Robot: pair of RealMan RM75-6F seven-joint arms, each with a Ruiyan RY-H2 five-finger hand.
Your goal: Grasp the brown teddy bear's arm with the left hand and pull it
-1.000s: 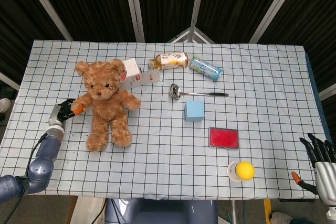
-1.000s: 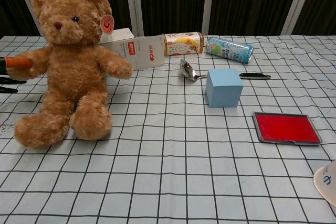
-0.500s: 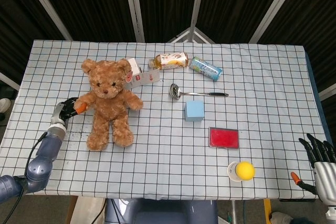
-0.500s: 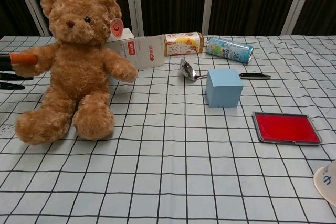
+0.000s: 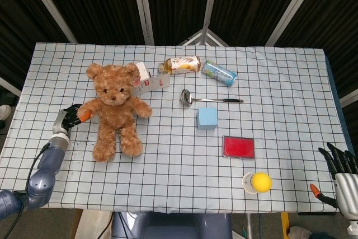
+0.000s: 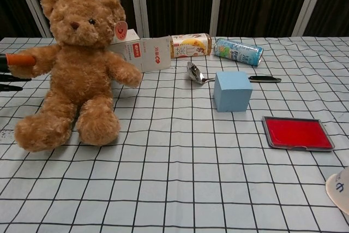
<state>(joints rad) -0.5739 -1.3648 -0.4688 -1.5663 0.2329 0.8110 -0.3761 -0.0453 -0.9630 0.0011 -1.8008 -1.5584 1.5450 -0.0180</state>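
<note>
The brown teddy bear [image 5: 114, 107] sits upright at the left of the checkered table, facing the front edge. My left hand [image 5: 69, 117] is at the bear's outstretched arm [image 5: 88, 110] and grips its paw, with an orange-tipped finger lying over the fur. In the chest view the bear [image 6: 76, 72] fills the left side, and only the fingers of the left hand [image 6: 12, 67] show at the frame's edge, on the paw [image 6: 32, 63]. My right hand [image 5: 342, 170] hangs over the table's front right corner, fingers spread, holding nothing.
Behind the bear lies a white carton [image 5: 150, 80], then a tea bottle [image 5: 182, 64] and a can [image 5: 218, 73] on their sides. A ladle [image 5: 207, 99], blue cube [image 5: 207, 118], red tray [image 5: 239, 147] and yellow ball on an upturned white cup [image 5: 259, 182] occupy the middle and right.
The bear has shifted a little to the right and sits more upright than a second ago, then eased slightly back left. My left hand keeps hold of its arm. The right hand is still.
</note>
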